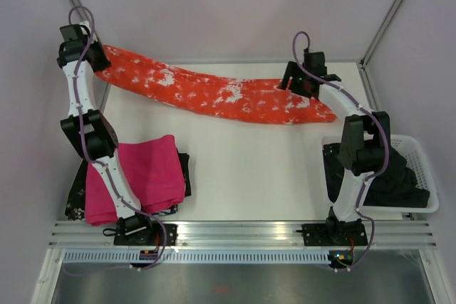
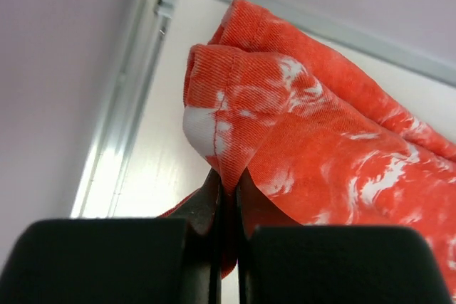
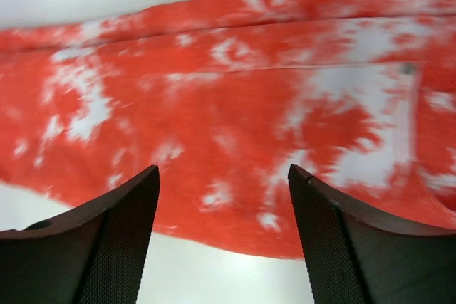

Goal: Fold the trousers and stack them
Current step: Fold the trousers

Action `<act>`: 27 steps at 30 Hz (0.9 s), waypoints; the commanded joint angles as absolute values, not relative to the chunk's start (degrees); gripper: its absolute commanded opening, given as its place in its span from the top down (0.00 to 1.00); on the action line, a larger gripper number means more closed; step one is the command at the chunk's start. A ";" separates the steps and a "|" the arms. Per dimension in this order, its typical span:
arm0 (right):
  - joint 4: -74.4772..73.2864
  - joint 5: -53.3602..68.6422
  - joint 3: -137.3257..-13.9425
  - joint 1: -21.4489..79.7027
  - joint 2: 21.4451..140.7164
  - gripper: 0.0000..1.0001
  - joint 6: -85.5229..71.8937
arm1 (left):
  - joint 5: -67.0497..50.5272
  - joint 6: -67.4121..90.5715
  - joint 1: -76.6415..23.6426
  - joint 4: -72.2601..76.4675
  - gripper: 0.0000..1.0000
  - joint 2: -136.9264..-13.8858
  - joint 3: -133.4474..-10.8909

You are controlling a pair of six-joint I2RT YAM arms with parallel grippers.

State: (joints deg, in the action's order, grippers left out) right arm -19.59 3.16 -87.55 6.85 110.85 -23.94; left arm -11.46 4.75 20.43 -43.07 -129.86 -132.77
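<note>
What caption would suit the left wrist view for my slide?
Left gripper shut on an edge of the orange-red, white-blotched trousers, white table behind.

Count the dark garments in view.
2. One dark garment lies under the pink cloth, near left; another fills the white basket, right. More may be hidden underneath.

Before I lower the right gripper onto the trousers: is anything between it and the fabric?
Nothing visible. The right gripper hangs open directly over the trousers near their right end, and its wrist view shows only speckled orange-red fabric between the jaws. The left gripper is shut on the other end.
</note>
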 commanded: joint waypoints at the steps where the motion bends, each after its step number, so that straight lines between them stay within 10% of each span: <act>1: -10.82 12.29 -91.56 15.35 114.24 0.22 -28.47 | -2.55 2.99 21.36 -41.30 0.98 -122.09 -134.65; 15: 5.00 23.02 -121.70 30.40 142.63 0.34 -40.42 | 2.11 8.42 11.69 -47.80 0.98 -124.53 -135.35; 22: 18.48 21.10 -129.89 34.19 153.54 0.83 -52.04 | 1.87 16.25 11.43 -50.45 0.98 -126.30 -132.11; 27: 12.84 20.83 -127.54 34.28 149.52 0.92 -47.31 | 0.53 16.61 6.95 -49.48 0.98 -125.24 -133.06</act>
State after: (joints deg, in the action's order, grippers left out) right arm 11.35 20.97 -126.56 34.50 152.83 -48.40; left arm 1.85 13.41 10.70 -49.47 -127.26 -131.22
